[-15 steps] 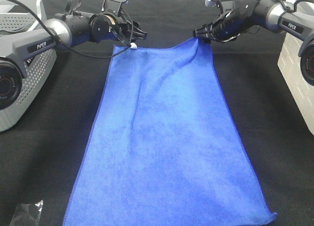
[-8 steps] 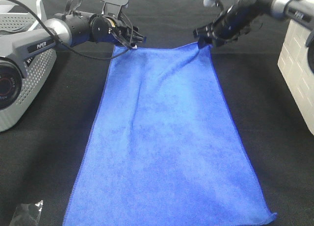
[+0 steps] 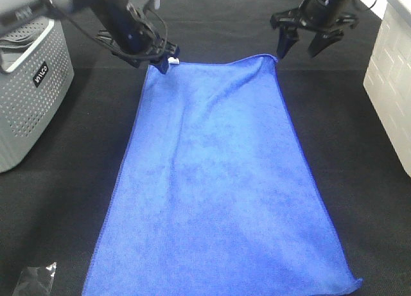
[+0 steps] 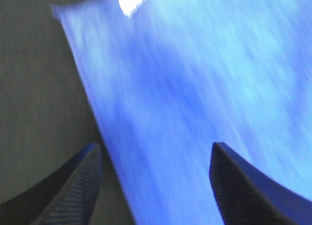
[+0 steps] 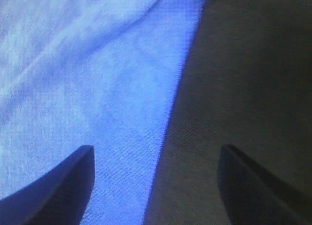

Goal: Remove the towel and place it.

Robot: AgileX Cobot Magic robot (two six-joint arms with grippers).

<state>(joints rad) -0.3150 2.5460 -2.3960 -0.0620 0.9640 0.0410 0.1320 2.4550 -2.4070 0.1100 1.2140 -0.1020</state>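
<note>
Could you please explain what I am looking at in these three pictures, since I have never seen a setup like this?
This is a robot with two arms, each ending in a two-fingered gripper. The wide picture comes from a camera mounted high above the table, which is covered in black cloth. The other two come from small cameras on the wrists, looking down past dark fingers. A blue towel lies spread flat on the table. The left gripper and right gripper are above its far corners, both open and holding nothing. A grey basket stands at the left, a white bin at the right, and a small wrapper lies near the front.
</note>
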